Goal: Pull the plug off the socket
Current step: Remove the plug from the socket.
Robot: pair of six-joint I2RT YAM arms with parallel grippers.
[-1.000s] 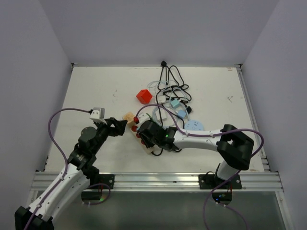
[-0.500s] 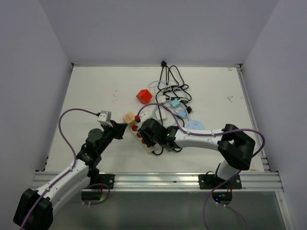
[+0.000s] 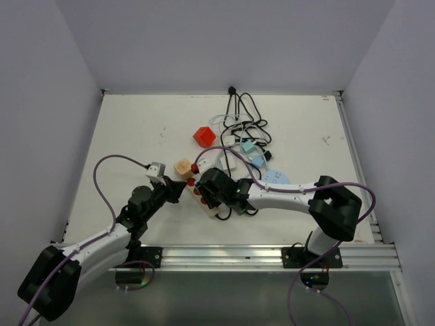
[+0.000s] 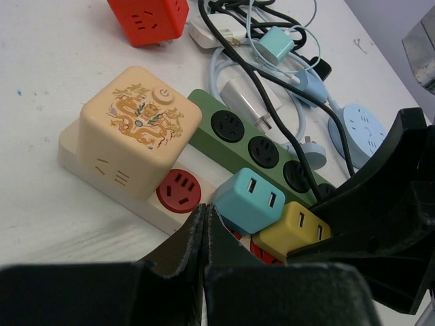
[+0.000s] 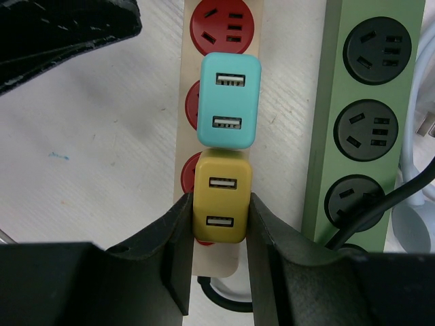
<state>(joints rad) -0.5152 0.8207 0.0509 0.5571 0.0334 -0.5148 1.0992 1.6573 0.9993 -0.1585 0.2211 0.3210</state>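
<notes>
A cream power strip [image 4: 68, 146] with red sockets [image 4: 179, 191] lies near the table's front centre. Three things are plugged into it: a cream dragon-printed cube [image 4: 139, 129], a teal USB plug [image 5: 230, 100] and a yellow USB plug [image 5: 221, 197]. My right gripper [image 5: 219, 204] is shut on the yellow plug, one finger on each side, and the plug is seated in the strip. My left gripper [image 4: 204, 207] is shut on nothing. Its tips sit at the strip's near edge, between a red socket and the teal plug [image 4: 248, 199].
A green power strip [image 4: 204, 102] with black sockets lies right beside the cream one. Behind them are a red cube adapter [image 3: 204, 136], a tangle of black and white cables [image 3: 241, 122] with small chargers, and a round blue adapter [image 3: 275, 178].
My left arm has come down and to the right to the cream strip, and its gripper has gone from open to shut. The right gripper has kept its hold on the yellow plug.
</notes>
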